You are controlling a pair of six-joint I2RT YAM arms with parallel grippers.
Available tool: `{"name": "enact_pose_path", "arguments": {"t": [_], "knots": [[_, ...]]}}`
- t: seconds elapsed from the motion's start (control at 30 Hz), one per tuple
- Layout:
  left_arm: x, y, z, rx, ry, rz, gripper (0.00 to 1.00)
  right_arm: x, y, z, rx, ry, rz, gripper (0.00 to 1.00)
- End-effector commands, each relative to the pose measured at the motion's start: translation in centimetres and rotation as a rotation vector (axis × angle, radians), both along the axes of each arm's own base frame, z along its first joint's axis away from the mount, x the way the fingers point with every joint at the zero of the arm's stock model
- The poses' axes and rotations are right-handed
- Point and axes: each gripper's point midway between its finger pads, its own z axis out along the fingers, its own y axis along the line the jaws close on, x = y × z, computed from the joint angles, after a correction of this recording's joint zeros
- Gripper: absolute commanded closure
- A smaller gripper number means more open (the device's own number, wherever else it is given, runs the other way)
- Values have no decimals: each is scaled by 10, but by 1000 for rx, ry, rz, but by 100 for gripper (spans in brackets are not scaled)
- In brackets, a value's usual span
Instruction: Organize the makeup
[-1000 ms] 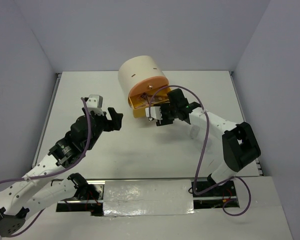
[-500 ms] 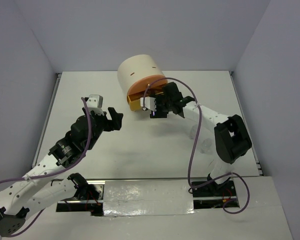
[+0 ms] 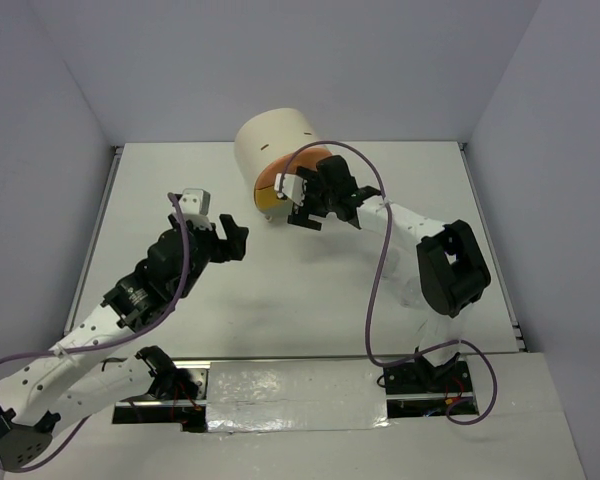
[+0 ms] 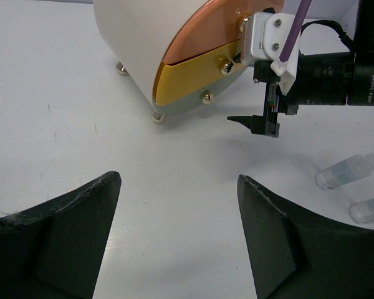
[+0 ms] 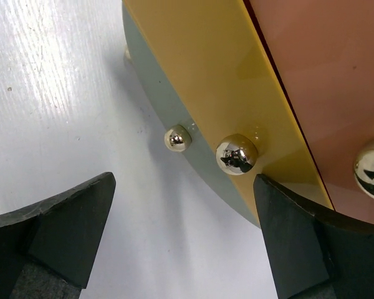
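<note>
**Makeup bottles lie loose on the bench while both grippers hang open**

The right gripper is let go and spread wide, and it holds nothing. It sits right at the front of the drawers, close to them. The shiny knobs are just ahead of the gap between its fingers. No finger touches a knob. There is room here, a wide stretch of white bench under the gripper.

The left gripper is open wide too, with nothing in it. It is well apart from the drawers. White bench lies between it and the cream round unit, so there is more room on this side.

The unit stands near the back edge of the bench, about in the middle. Walls rise at the left, back and right edges.

Counting up:
- Grippers: two.
- Drawers: three, stacked orange, yellow and grey from top to bottom.
- Knobs: three, one on each drawer.
- Gold feet that show under the unit: two.
- Bottles: two.

Both bottles show in the left wrist view, past the right gripper and away from the drawers. They lie flat on their sides. The second bottle is near the first, with a small gap between them, and the edge of the view cuts it off. Their long sides slant the same way, up toward the right of that view. I cannot tell which end has the cap.
</note>
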Motion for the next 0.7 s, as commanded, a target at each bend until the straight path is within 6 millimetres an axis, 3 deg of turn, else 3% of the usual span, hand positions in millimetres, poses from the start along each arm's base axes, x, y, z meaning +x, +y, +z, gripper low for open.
{"name": "enact_pose_path", "arguments": {"t": [0.0,0.27,0.37,0.4,0.43,0.5,0.57,0.6,0.63,0.67], "knots": [[4,-3,15,-53,-31,8,12,15,15,33,82,-75,-16,0],[6,-5,13,-48,-28,7,12,-14,5,41,124,1,-11,0],[7,-8,10,-46,-27,-2,19,-31,3,48,169,58,-4,0],[9,-10,9,-46,-27,-7,25,-36,-1,50,176,73,-7,0],[10,-13,8,-43,-29,-20,40,-40,-2,49,182,97,0,1],[15,-19,3,-43,-24,-34,60,-44,-15,49,190,152,-19,1],[20,-27,1,-51,-13,-72,72,-55,-22,46,213,234,7,0],[25,-32,-8,-38,12,-88,82,-51,-34,51,239,250,-13,2],[29,-37,-11,-24,18,-112,85,-50,-41,54,263,270,-17,5],[35,-48,-19,-5,47,-159,86,-56,-42,60,300,311,7,17]]}}
